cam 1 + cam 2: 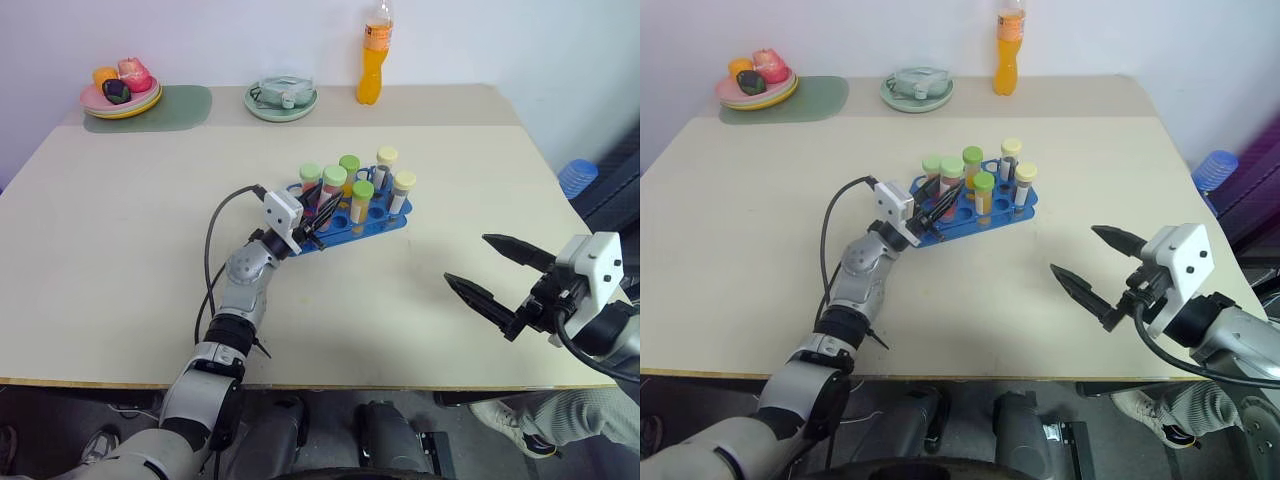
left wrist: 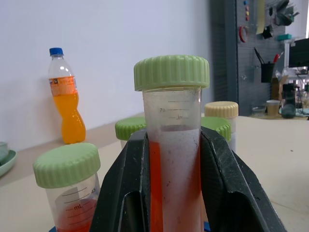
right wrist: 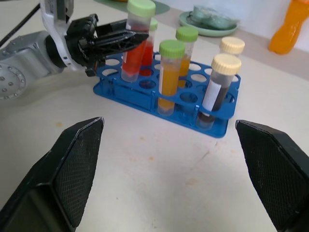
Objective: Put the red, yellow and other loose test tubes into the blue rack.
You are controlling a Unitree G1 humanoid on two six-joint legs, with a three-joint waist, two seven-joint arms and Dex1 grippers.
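rack (image 1: 392, 222) mid-table (image 1: 120, 240) (tubes (image 1: 362, 200) inside) — bottle (image 1: 374, 52) behind

I see broad bare top on the beige desk (image 1: 120, 260) along its near edge and left side, open for any approach. The blue plastic rack (image 3: 145, 99), at the desk's middle, is crowded with capped tubes, and my left gripper (image 3: 126, 39), clamped on a green-capped red-liquid tube (image 3: 135, 41), blocks its left end. My right gripper (image 1: 500, 285), jaws wide, hangs near the right edge.
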